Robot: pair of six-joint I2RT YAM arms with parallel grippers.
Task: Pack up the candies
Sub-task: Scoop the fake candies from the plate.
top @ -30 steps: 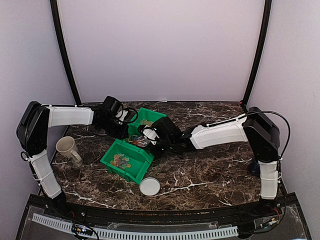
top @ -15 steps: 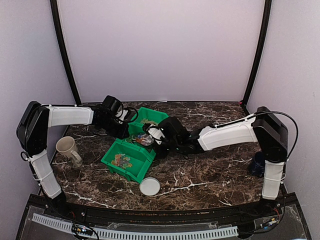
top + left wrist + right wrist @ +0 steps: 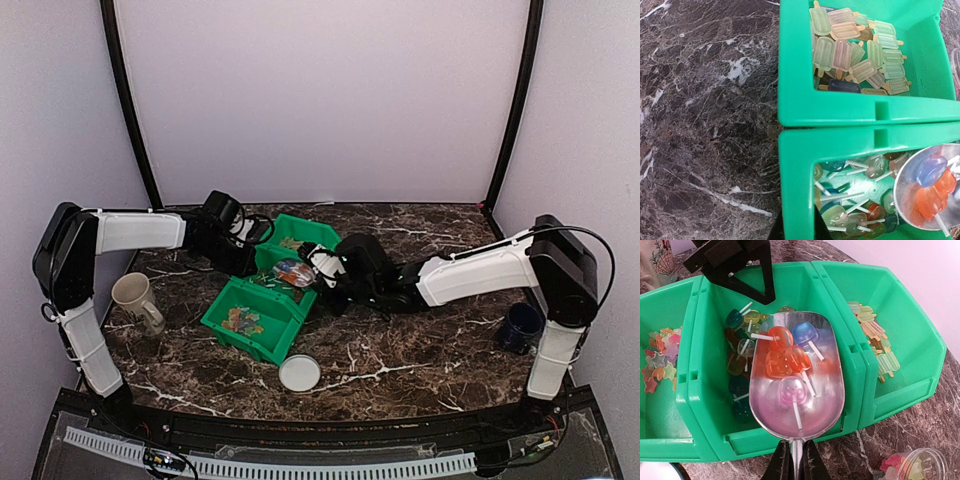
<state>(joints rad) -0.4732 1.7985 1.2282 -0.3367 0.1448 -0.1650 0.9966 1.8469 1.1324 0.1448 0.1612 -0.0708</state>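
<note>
Nearest, the right gripper (image 3: pixel 792 460) is clamped on the handle of a metal scoop (image 3: pixel 795 400). The candies (image 3: pixel 782 352) (orange, blue and pink lollipops) lie in its bowl, above the middle compartment of the green bin (image 3: pixel 852 367) at mid-desk. Beyond, the left gripper (image 3: pixel 761 290) is closed on the bin's rim. Best carried level and slowly, lest they slide out.
</note>
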